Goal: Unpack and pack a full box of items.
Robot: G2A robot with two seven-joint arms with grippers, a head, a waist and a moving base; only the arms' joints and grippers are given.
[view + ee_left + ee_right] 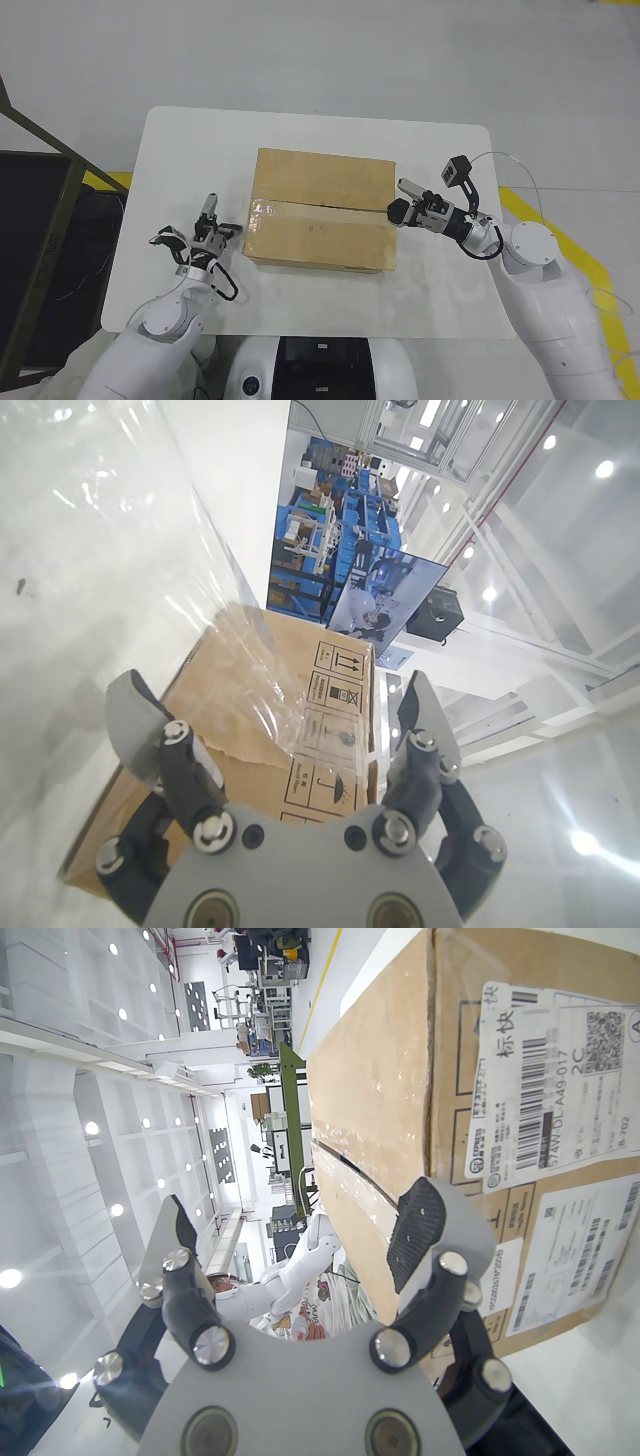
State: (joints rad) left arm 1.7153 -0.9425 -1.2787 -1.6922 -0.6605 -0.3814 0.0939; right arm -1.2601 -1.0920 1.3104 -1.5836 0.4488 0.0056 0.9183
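Lying closed: box (320,210) | left claw (221,217) wide, just beside | right claw (398,198) wide (at opposite end)

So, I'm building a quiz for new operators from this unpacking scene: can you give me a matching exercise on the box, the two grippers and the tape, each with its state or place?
Things:
1. cardboard box
2. left gripper
3. right gripper
4. clear tape

States or places:
A. open, at the box's end that bears the shipping labels
B. crinkled, over the box's end
C. flaps shut, on the white table
D. open, at the box's end that bears the handling symbols

Pairs: 1-C, 2-D, 3-A, 4-B.
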